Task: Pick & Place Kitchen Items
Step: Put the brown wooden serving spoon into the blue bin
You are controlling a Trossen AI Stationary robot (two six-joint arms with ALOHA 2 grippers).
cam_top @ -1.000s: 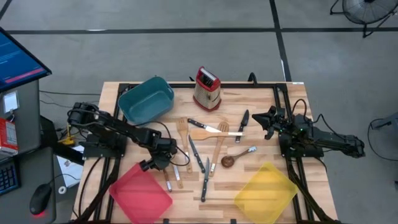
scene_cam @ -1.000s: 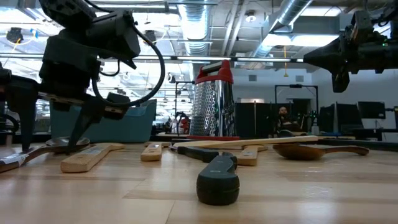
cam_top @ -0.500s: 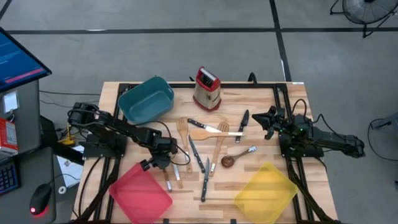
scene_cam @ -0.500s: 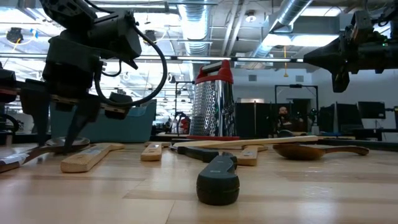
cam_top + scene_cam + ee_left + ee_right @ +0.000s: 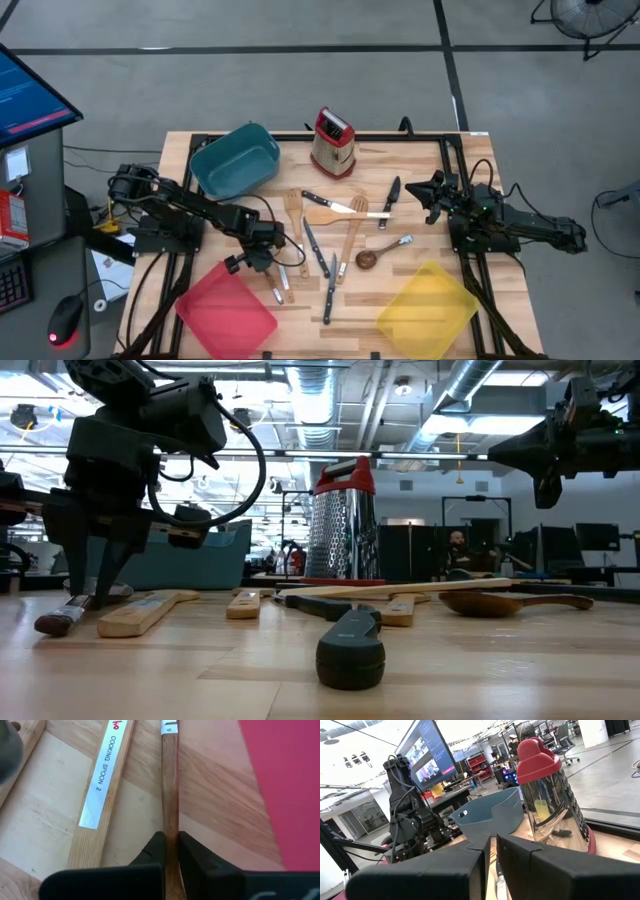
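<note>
Left gripper [image 5: 262, 262] down at tabletop [image 5: 420, 165] level near the red bin [image 5: 226, 310], fingers [image 5: 154, 851] pinched tight on the dark wooden spoon handle [image 5: 169, 795]; same grip seen in low view [image 5: 88, 575], handle end [image 5: 58, 617] resting low toward the wood. In left wrist view, light wooden spoon labelled "COOKING SPOON 2" [image 5: 102, 795] lying just beside the held handle, not touching; red bin edge [image 5: 285, 785] on the other side.

Right gripper [image 5: 428, 197] raised off the tabletop at the right side, near the black-handled knife [image 5: 389, 201], fingers together, nothing held; in low view hanging high at upper right [image 5: 545, 475]; right wrist view looking past closed fingers [image 5: 515, 865] at grater and teal bin.

Rest of kitchen items scattered mid-tabletop: slotted spatula [image 5: 293, 210] [image 5: 350, 240], knife with light blade [image 5: 335, 205], long light spoon [image 5: 345, 216], wooden spoon with head toward grater, dark round-bowl spoon [image 5: 368, 258], two more dark knives [image 5: 314, 245] and [image 5: 330, 290], short light handle [image 5: 287, 283] just beside the left gripper.

Red-topped grater [image 5: 332, 143] upright at far edge, teal bin [image 5: 236, 160] to its left, yellow bin [image 5: 428, 305] at near right corner. Low view: knife handle end [image 5: 350, 648] closest to camera, grater [image 5: 344, 525] behind.
</note>
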